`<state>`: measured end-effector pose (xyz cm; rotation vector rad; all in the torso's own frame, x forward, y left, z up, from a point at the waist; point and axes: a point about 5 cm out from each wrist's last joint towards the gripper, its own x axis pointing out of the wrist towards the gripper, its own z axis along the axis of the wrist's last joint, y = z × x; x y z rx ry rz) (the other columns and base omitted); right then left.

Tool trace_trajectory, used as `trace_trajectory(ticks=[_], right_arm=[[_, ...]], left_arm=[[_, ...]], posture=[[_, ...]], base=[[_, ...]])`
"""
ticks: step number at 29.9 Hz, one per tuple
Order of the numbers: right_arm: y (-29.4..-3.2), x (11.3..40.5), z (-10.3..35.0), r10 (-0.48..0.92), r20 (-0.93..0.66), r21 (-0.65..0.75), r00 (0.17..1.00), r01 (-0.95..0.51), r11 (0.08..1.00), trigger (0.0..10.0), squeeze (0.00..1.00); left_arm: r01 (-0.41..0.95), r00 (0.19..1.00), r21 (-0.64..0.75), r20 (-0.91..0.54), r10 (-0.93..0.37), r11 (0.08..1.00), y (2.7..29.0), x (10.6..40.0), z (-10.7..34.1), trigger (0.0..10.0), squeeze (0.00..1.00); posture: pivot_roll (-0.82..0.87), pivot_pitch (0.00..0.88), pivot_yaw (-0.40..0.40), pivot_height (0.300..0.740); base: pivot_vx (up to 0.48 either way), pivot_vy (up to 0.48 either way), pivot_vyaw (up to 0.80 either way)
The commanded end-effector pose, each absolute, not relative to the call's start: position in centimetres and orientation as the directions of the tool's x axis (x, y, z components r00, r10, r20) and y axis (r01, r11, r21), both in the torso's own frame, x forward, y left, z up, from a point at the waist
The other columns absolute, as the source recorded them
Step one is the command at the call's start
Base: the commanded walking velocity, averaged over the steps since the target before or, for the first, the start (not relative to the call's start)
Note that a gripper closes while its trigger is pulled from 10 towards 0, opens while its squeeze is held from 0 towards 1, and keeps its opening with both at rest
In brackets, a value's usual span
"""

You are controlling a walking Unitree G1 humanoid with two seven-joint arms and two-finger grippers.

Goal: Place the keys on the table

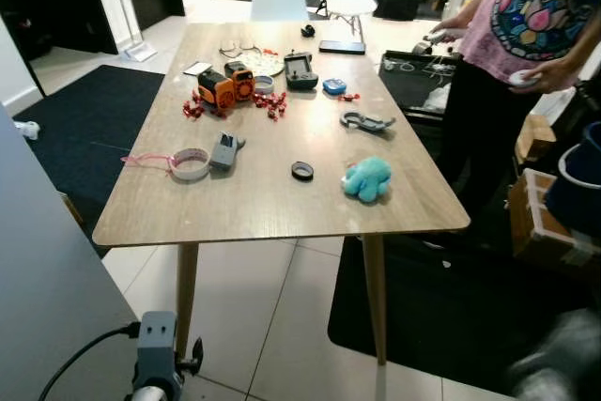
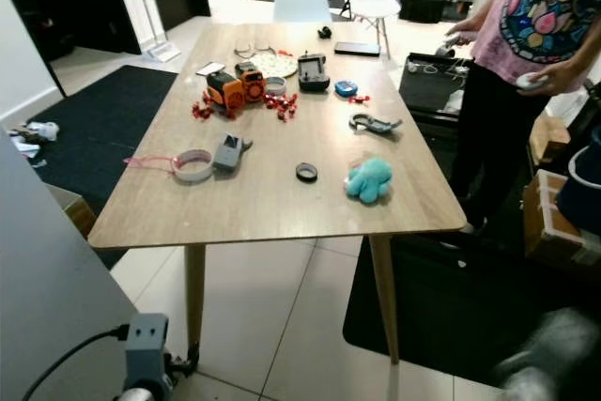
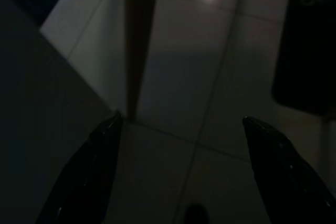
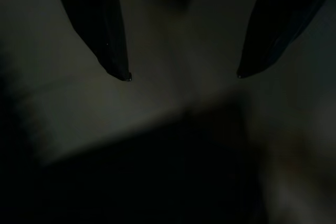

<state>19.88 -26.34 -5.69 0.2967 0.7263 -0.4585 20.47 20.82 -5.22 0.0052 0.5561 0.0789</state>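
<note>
Both arms are hanging low over the tiled floor, well short of the bench (image 1: 272, 208). The left gripper (image 3: 184, 171) is showing its fingers spread apart with nothing between them, and so is the right gripper (image 4: 181, 72). I cannot pick out any keys for certain. A blue plush toy (image 1: 366, 178), a tape roll (image 1: 191, 164) and orange tools (image 1: 225, 86) are lying on the bench ahead; a person (image 1: 526, 35) is standing beside its right edge.
</note>
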Motion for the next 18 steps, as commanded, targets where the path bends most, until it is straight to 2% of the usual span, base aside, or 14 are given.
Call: trace_trajectory(ticks=[1,2,4,7,9,13,18], right_arm=[[-24.3,20.6,-5.9,-0.168,-0.699,0.107,0.695,0.334,0.936,10.0,0.00],[-24.3,20.6,-5.9,-0.168,-0.699,0.107,0.695,0.334,0.936,10.0,0.00],[-21.0,20.8,-6.5,-0.024,-0.702,0.174,0.712,0.203,0.964,10.0,0.00],[-20.0,20.8,-6.6,0.019,-0.702,0.199,0.712,0.170,0.965,10.0,0.00],[-18.1,20.5,-7.0,0.098,-0.713,0.201,0.694,0.069,0.977,10.0,0.00],[-17.1,20.2,-7.3,0.137,-0.727,0.200,0.673,0.017,0.980,10.0,0.00],[-17.1,19.9,-7.5,0.131,-0.731,0.206,0.670,0.033,0.978,10.0,0.00]], left_arm=[[-0.085,0.815,0.050,-0.571,0.098,0.995,21.3,20.1,-5.7,10.0,0.00],[-0.085,0.815,0.050,-0.571,0.098,0.995,21.3,20.1,-5.7,10.0,0.00],[-0.097,0.802,0.054,-0.587,0.110,0.994,21.1,20.1,-5.8,10.0,0.00],[-0.101,0.799,0.054,-0.591,0.113,0.993,21.0,20.1,-5.9,10.0,0.00],[-0.115,0.798,0.057,-0.589,0.127,0.992,21.0,20.0,-5.9,10.0,0.00],[-0.125,0.797,0.051,-0.590,0.131,0.991,21.1,19.9,-6.0,10.0,0.00],[-0.119,0.797,0.052,-0.590,0.127,0.991,21.2,19.8,-5.9,10.0,0.00]], posture=[[0.03,0.042,0.023,0.740],[0.03,0.042,0.023,0.740],[0.03,0.042,0.019,0.740],[0.03,0.042,0.019,0.740],[0.04,0.042,0.014,0.740],[0.04,0.047,0.019,0.740],[0.04,0.052,0.040,0.740]], base=[[0.000,0.000,0.00],[0.000,0.000,0.00],[0.000,0.000,0.00],[0.000,0.000,0.00],[0.000,0.000,0.00],[0.000,0.000,0.00],[0.000,0.000,0.00]])
